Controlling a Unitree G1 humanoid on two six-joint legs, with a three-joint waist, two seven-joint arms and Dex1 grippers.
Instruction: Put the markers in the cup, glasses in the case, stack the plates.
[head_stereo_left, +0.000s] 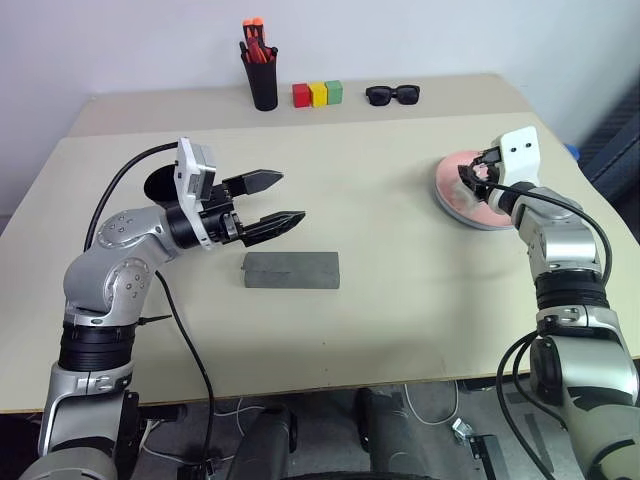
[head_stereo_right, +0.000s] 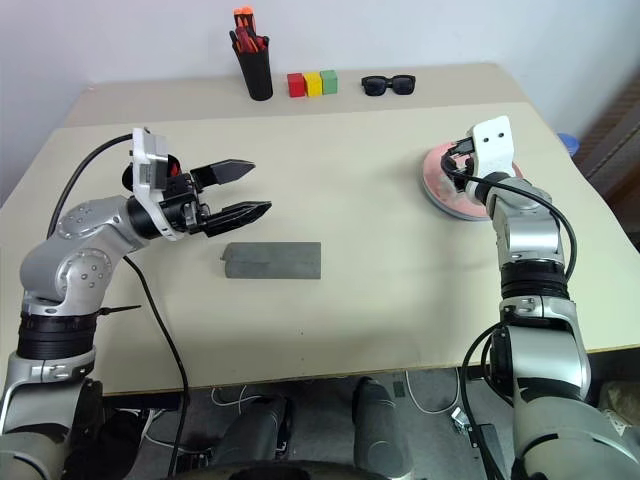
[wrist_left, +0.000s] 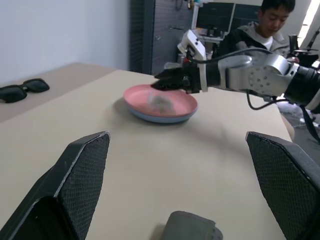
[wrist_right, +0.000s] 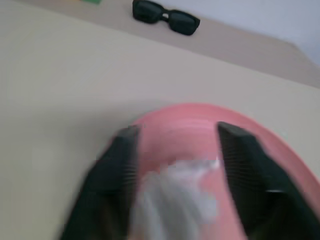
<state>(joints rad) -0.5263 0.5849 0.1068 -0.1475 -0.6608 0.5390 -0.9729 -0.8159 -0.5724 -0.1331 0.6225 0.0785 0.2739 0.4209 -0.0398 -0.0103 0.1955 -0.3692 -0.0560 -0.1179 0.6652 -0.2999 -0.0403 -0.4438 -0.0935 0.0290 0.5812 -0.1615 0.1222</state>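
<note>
Your left arm is bent at the elbow and held above the beige matte surface (head_stereo_left: 400, 200), its left pincer (head_stereo_left: 278, 202) pointing level toward the right, fingers spread wide and empty. Just below and in front of it lies the grey felt-like rectangular case (head_stereo_left: 291, 270), shut, flat on the surface. Behind that wrist you can see part of the wide black plastic cup (head_stereo_left: 158, 184). Your right arm reaches forward with the right pincer (wrist_right: 175, 150) over the salmon pink round shallow plate (wrist_left: 160, 100), which sits stacked on the light blue plate (wrist_left: 150, 116). Its textured black fingers stand apart and grip nothing; something pale and blurred lies in the plate between them. At the far edge stand a narrow black pot of orange-red pens (head_stereo_left: 262, 72), red, yellow and green blocks (head_stereo_left: 317, 94) and chunky black sunglasses (head_stereo_left: 392, 95).
</note>
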